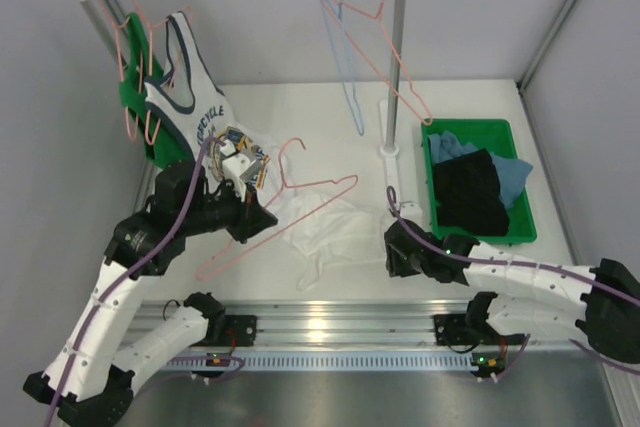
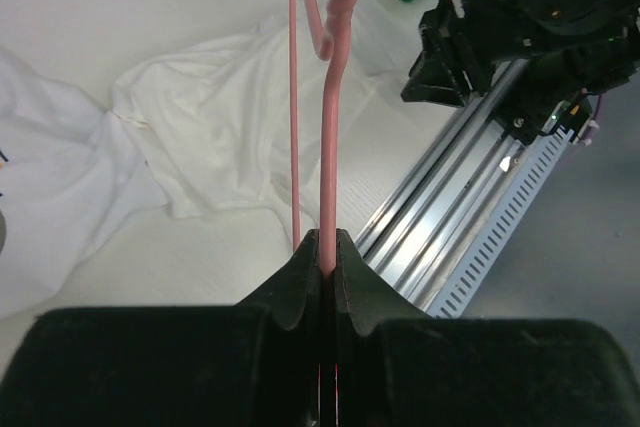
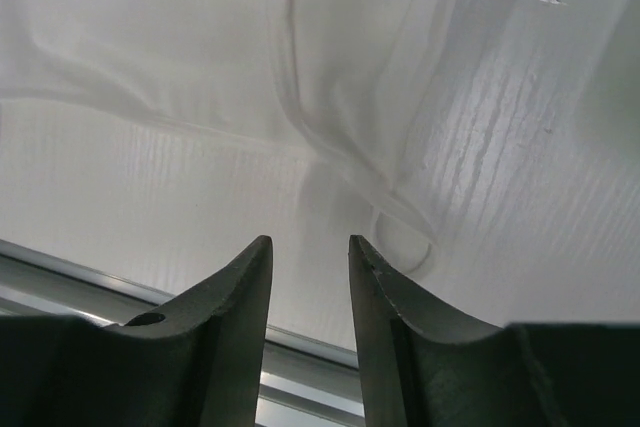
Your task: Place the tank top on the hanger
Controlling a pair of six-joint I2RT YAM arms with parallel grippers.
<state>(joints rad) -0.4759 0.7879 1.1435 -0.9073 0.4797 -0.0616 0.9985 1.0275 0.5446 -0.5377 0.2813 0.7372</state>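
The pink wire hanger (image 1: 320,185) is tilted over the table, hook toward the back. My left gripper (image 1: 262,219) is shut on one of its wires; the left wrist view shows the jaws (image 2: 327,237) closed tight on the pink wire (image 2: 330,147). The plain white tank top (image 1: 325,232) lies crumpled on the table under and right of the hanger; it also shows in the left wrist view (image 2: 220,127). My right gripper (image 1: 395,247) is open and empty at the top's right edge, low over the table. In the right wrist view the gripper (image 3: 308,247) is just short of the fabric (image 3: 330,47).
A green bin (image 1: 470,127) with dark and blue clothes sits at the right. The clothes rack post (image 1: 397,67) and base stand behind the top. A navy-trimmed tank top (image 1: 185,97), a green garment (image 1: 135,97), a blue hanger (image 1: 345,57) and pink hangers hang on the rod.
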